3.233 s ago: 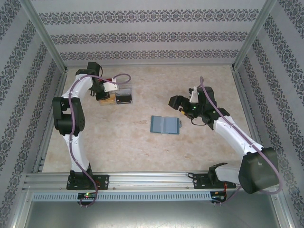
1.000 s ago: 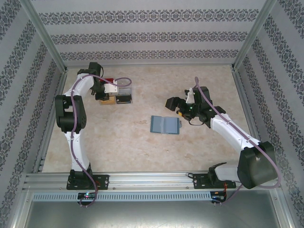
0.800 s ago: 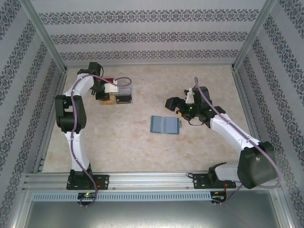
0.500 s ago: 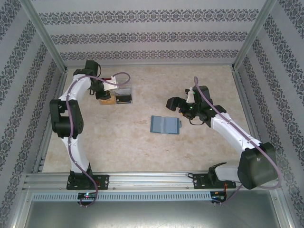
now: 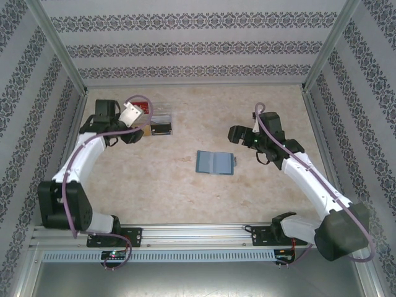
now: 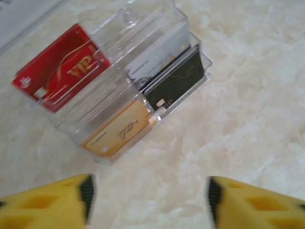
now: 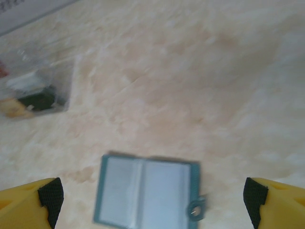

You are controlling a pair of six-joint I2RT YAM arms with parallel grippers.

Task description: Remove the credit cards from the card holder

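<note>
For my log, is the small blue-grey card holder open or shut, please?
Open: the blue-grey card holder shows two panels spread flat.

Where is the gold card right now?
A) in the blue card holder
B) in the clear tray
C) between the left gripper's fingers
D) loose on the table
B: the gold card lies in a compartment of the clear tray, beside the black card.

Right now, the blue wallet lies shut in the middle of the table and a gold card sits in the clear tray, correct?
Not quite. The wallet lies open, its two panels spread flat, as the right wrist view shows. The rest holds: it is in the middle of the table, and a gold card sits in the clear tray.
</note>
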